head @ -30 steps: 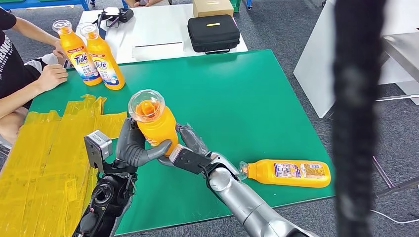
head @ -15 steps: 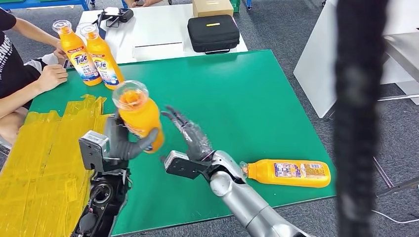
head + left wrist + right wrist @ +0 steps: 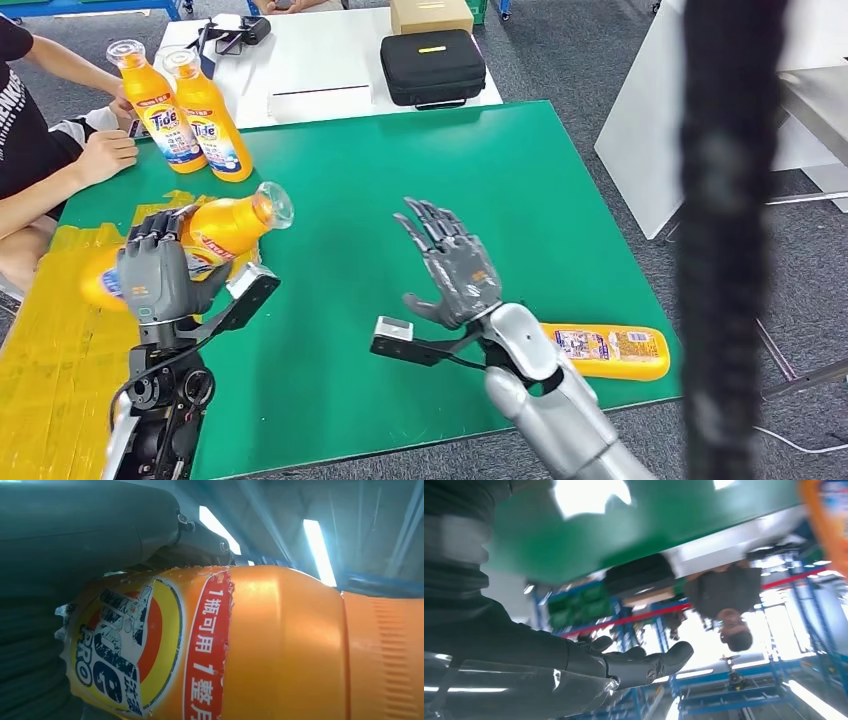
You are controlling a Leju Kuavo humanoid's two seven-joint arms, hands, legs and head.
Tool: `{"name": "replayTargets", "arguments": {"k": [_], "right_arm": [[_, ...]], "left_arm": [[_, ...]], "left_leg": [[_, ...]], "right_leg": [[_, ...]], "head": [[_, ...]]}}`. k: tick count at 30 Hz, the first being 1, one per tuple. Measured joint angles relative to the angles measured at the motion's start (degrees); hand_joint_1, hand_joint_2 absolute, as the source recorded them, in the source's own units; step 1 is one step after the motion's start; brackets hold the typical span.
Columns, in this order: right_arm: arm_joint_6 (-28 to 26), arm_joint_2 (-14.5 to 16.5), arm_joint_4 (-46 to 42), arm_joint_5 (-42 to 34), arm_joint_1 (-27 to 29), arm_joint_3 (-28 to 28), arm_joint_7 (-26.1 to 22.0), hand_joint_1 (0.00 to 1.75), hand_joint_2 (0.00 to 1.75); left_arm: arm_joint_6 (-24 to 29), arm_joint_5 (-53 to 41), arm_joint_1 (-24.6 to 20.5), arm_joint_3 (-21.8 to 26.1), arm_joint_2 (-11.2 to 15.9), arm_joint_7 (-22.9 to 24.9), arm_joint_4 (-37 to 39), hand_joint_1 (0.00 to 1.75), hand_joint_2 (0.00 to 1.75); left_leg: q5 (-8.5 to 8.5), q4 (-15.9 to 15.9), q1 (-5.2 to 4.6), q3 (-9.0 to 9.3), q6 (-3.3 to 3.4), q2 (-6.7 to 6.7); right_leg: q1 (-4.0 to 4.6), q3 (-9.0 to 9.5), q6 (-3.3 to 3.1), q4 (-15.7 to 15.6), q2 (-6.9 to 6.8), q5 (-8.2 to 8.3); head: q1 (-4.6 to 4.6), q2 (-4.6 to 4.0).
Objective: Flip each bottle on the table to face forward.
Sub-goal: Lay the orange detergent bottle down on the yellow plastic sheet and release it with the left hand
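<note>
Industrial lab or workshop, green work table [image 3: 480,190], blue storage racks [image 3: 634,625], grey carpet [image 3: 560,50]

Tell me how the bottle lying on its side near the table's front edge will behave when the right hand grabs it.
The lying bottle looks rounded and smooth, so a nudge may roll it, possibly toward the near edge of the table. Its glossy plastic could slip in the fingers. It looks rigid; its weight can't be judged.

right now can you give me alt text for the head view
The robot's left hand holds an orange bottle tilted over yellow tape on a green table; its right hand is open. Two bottles stand upright at the back, another lies flat.
</note>
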Motion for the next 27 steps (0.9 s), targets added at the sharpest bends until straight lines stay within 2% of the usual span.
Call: {"name": "replayTargets", "arguments": {"k": [2, 3, 5, 6, 8, 13, 14, 16, 17, 18, 20, 27], "right_arm": [[2.0, -1.8, -2.8, 1.5, 1.4, -0.9, 1.5, 0.0, 1.75], [3.4, -2.7, -4.3, 2.3, 2.2, -1.5, 2.2, 0.0, 1.75], [6.1, -4.6, -7.2, 3.7, 4.2, -2.6, 3.4, 0.0, 1.75], [7.2, -5.5, -8.4, 4.3, 5.0, -3.1, 3.7, 0.0, 1.75], [8.2, -6.9, -10.2, 4.9, 6.4, -3.9, 4.0, 0.0, 1.75], [9.5, -8.6, -12.5, 5.5, 7.7, -4.7, 4.2, 0.0, 1.75], [10.1, -8.8, -12.8, 5.7, 7.9, -4.7, 4.2, 0.0, 1.75], [11.5, -9.3, -13.8, 6.0, 8.5, -5.0, 4.4, 0.0, 1.75], [12.0, -9.6, -14.3, 6.2, 9.1, -5.2, 4.4, 0.0, 1.75], [12.2, -10.1, -15.0, 6.3, 9.8, -5.5, 4.5, 0.0, 1.75], [12.3, -11.1, -16.1, 6.3, 11.4, -6.3, 4.5, 0.0, 1.75], [15.1, -13.6, -18.8, 6.1, 14.3, -10.0, 5.9, 0.0, 1.75]], "left_arm": [[-0.1, -6.1, -0.5, 0.6, 1.7, 8.3, 1.5, 1.75, 1.75], [-0.3, -6.9, -1.3, -0.8, 3.2, 14.5, 3.2, 1.75, 1.75], [-1.3, -6.9, -3.5, -6.1, 7.0, 27.8, 9.0, 1.75, 1.75], [-1.7, -6.8, -4.5, -9.0, 8.6, 32.3, 12.1, 1.75, 1.75], [-2.1, -6.8, -5.7, -13.3, 10.9, 35.6, 16.8, 1.75, 1.75], [-3.1, -6.9, -7.5, -18.6, 13.0, 35.6, 23.0, 1.75, 1.75], [-3.9, -6.9, -7.9, -18.8, 13.1, 35.3, 24.3, 1.48, 1.75], [-5.1, -6.9, -8.4, -19.0, 13.2, 34.6, 27.3, 0.61, 1.75], [-5.2, -6.9, -8.6, -19.0, 13.3, 34.2, 29.1, 0.17, 1.31], [-5.0, -6.8, -8.8, -18.8, 13.3, 34.0, 31.0, 0.0, 0.87], [-4.1, -6.6, -9.0, -18.1, 13.3, 33.1, 34.9, 0.0, 0.0], [-1.5, -6.3, -10.9, -12.6, 12.4, 27.8, 43.5, 0.0, 0.0]], "left_leg": [[-0.01, 0.0, 0.0, 0.01, 0.0, 0.01], [-0.01, 0.0, 0.0, 0.02, -0.01, 0.0], [0.0, 0.0, 0.01, 0.01, -0.02, -0.02], [0.01, 0.0, 0.02, 0.01, -0.02, -0.01], [0.02, 0.0, 0.04, 0.01, -0.03, 0.02], [0.01, 0.0, 0.01, 0.01, -0.03, 0.08], [0.01, 0.0, 0.0, 0.01, -0.03, 0.07], [0.01, 0.0, 0.0, 0.0, -0.02, 0.03], [0.0, 0.0, 0.0, 0.0, -0.02, 0.01], [0.0, 0.0, 0.0, -0.01, -0.02, 0.0], [-0.01, 0.0, 0.0, -0.03, -0.03, 0.01], [-0.06, 0.0, -0.01, 0.16, -0.05, -0.03]], "right_leg": [[0.0, -0.04, 0.0, 0.0, 0.01, 0.0], [0.01, -0.05, -0.01, 0.0, 0.01, -0.01], [0.01, -0.02, -0.02, 0.0, -0.01, -0.01], [0.02, -0.01, -0.02, 0.0, -0.01, -0.01], [0.03, -0.01, -0.02, 0.0, 0.01, 0.0], [0.0, -0.01, -0.01, 0.0, 0.07, 0.01], [-0.01, -0.01, -0.01, 0.0, 0.08, 0.01], [-0.01, -0.01, -0.01, 0.0, 0.07, 0.0], [-0.01, -0.01, -0.02, 0.0, 0.07, 0.0], [-0.01, -0.01, -0.02, 0.0, 0.07, 0.0], [0.0, -0.03, -0.02, 0.0, 0.07, -0.01], [-0.01, 0.19, 0.03, 0.0, 0.05, -0.06]], "head": [[0.0, 0.0], [-0.01, 0.0], [-0.02, 0.0], [-0.04, 0.0], [-0.03, 0.0], [0.0, 0.0], [-0.01, 0.0], [-0.01, 0.0], [-0.01, 0.0], [-0.01, 0.0], [-0.01, 0.0], [-0.03, 0.0]]}}
